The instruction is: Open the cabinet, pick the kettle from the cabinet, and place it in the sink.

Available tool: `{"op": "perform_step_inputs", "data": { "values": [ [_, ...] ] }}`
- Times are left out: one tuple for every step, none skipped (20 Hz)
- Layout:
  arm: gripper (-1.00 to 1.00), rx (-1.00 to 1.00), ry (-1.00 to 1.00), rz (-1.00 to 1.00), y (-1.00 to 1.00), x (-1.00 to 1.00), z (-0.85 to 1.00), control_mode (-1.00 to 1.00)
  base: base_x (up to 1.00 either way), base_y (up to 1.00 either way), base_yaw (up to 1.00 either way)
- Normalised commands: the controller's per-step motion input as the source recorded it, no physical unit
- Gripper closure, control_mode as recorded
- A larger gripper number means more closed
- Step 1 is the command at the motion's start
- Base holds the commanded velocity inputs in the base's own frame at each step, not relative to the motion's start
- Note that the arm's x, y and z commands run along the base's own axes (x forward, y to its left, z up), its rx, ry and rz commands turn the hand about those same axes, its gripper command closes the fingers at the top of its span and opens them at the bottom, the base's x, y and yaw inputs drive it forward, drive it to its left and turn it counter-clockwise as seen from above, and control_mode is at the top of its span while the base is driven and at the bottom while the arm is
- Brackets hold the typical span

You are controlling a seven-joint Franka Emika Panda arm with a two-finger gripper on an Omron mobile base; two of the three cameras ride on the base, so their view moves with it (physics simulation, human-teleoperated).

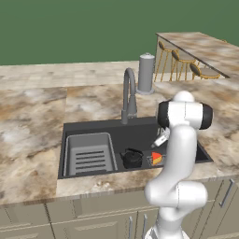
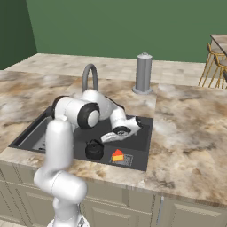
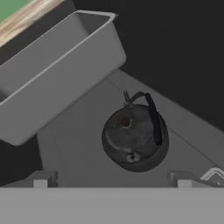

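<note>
The small black kettle (image 1: 132,158) (image 2: 94,150) (image 3: 133,138) stands upright on the floor of the dark grey sink (image 1: 140,130) (image 2: 142,135) (image 3: 74,144), its arched handle folded to one side. My gripper (image 1: 161,139) (image 2: 109,137) (image 3: 112,178) hangs above and to the right of it, open, with the fingertips wide apart and nothing between them. It is clear of the kettle. The ribbed grey rack (image 1: 88,154) (image 3: 57,65) fills the left part of the basin. The cabinet is out of view.
A red-and-yellow wedge (image 1: 157,158) (image 2: 117,155) lies in the sink right of the kettle. The curved faucet (image 1: 129,93) (image 2: 90,75) rises behind the basin. A grey canister (image 1: 146,73) (image 2: 143,73) stands on the marble counter. Bar stools (image 1: 182,60) stand far right.
</note>
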Motion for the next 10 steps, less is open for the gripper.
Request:
{"op": "perform_step_inputs", "data": {
  "values": [
    [-1.0, -0.17, -0.01, -0.16, -0.09, -0.26, 0.42, -1.0, 0.0, 0.0, 0.0],
    [-1.0, -0.19, 0.0, -0.16, -0.09, -0.25, 0.43, -1.0, 0.0, 0.0, 0.0],
    [-1.0, -0.18, 0.0, -0.16, -0.09, -0.25, 0.43, -1.0, 0.0, 0.0, 0.0],
    [-1.0, -0.18, 0.0, -0.18, -0.1, -0.25, 0.43, -1.0, 0.0, 0.0, 0.0],
    [-1.0, -0.16, 0.0, -0.19, -0.1, -0.25, 0.44, -1.0, 0.0, 0.0, 0.0],
    [-1.0, -0.16, 0.0, -0.21, -0.09, -0.24, 0.44, -1.0, 0.0, 0.0, 0.0],
    [-1.0, -0.15, 0.0, -0.22, -0.09, -0.24, 0.43, -1.0, 0.0, 0.0, 0.0],
    [-1.0, -0.13, 0.0, -0.22, -0.11, -0.27, 0.43, -1.0, 0.0, 0.0, 0.0],
    [-1.0, -0.12, 0.0, -0.22, -0.12, -0.3, 0.43, -1.0, 0.0, 0.0, 0.0],
    [-1.0, -0.11, 0.0, -0.22, -0.12, -0.31, 0.44, -1.0, 0.0, 0.0, 0.0]
  ]
}}
